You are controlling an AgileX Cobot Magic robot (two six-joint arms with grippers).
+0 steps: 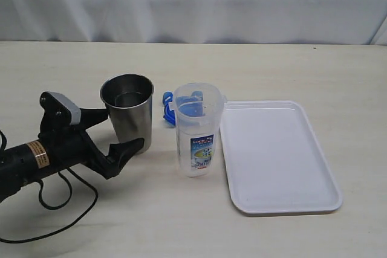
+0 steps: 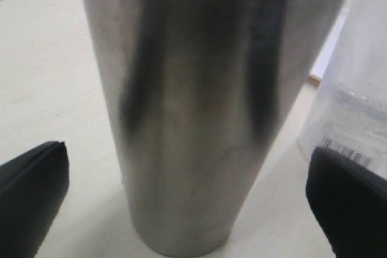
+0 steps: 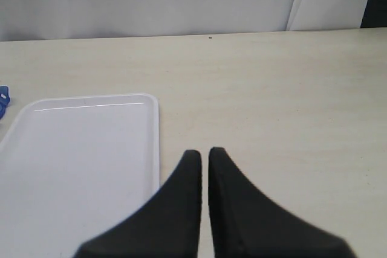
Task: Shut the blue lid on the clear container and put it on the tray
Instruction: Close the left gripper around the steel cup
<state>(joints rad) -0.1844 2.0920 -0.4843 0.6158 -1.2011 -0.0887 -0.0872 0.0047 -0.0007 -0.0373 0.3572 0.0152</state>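
A steel cup [image 1: 127, 113] stands upright left of centre in the exterior view, mouth up, wider at the rim than at the base. Its brushed side shows dark vertical streaks of reflection, seen close in the left wrist view [image 2: 199, 119]. It rests on a pale, cream table [image 1: 181, 228] that fills the lower three quarters of the frame. A small dark speck [image 1: 314, 48] lies on the table at upper right. A creased white cloth [image 1: 193, 4] spans the top.

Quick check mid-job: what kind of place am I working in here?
Probably a staged test bench rather than a kitchen: a plain pale tabletop, a white cloth backdrop, and just a few props, a steel cup, the clear container and the white tray.
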